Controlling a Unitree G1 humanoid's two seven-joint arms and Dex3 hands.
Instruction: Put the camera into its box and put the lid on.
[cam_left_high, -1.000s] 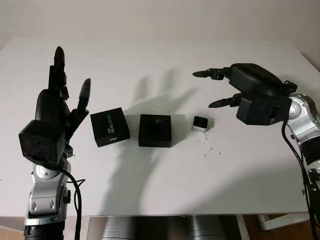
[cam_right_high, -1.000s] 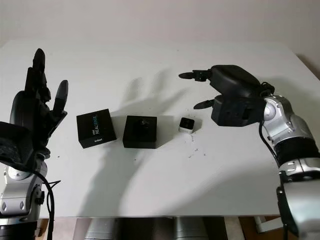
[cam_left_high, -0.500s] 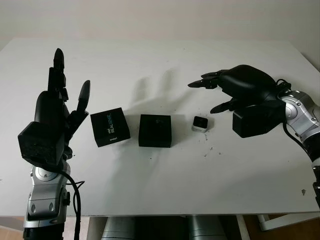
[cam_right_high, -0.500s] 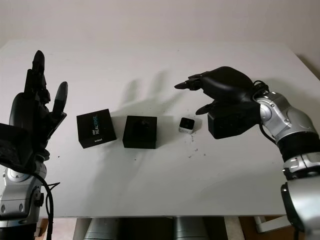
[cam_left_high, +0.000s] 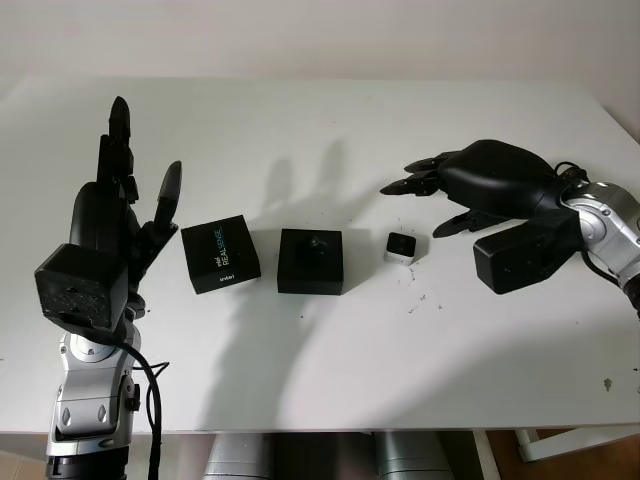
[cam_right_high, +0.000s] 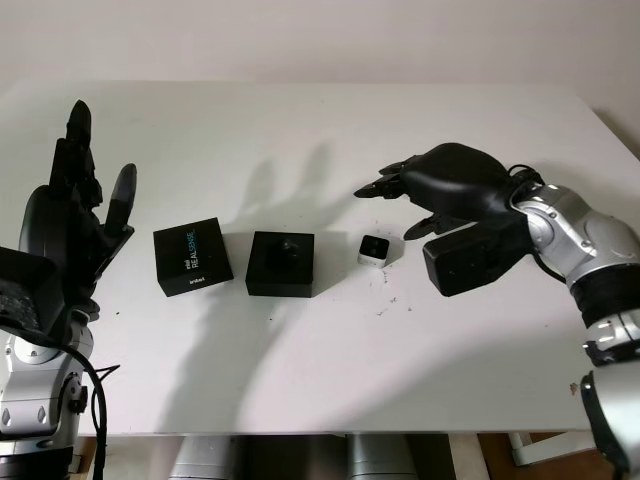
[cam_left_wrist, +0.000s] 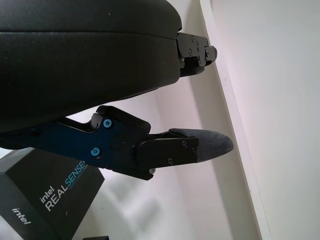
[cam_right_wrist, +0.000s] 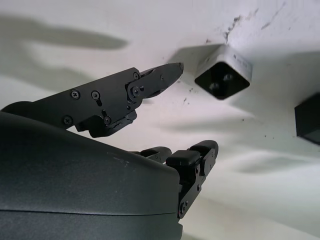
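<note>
Nothing packed yet: camera (cam_left_high: 401, 246) sits on the table (cam_left_high: 330, 360) just right of the open box (cam_left_high: 310, 261), lid (cam_left_high: 220, 253) left of that, right hand (cam_left_high: 455, 190) open and empty near the camera, left hand (cam_left_high: 115, 225) open, raised at left

A white desk (cam_left_high: 330, 340) carries three small items set in a row across its middle. At the left end lies a black lid (cam_left_high: 220, 253) printed with "intel REALSENSE". Just beside it, at the centre, sits the black box (cam_left_high: 310, 261), open at the top with a dark insert showing. Near the box on its other side rests the small white camera (cam_left_high: 402, 246), its dark face upward. Dark specks mark the desk surface close to the camera.
</note>
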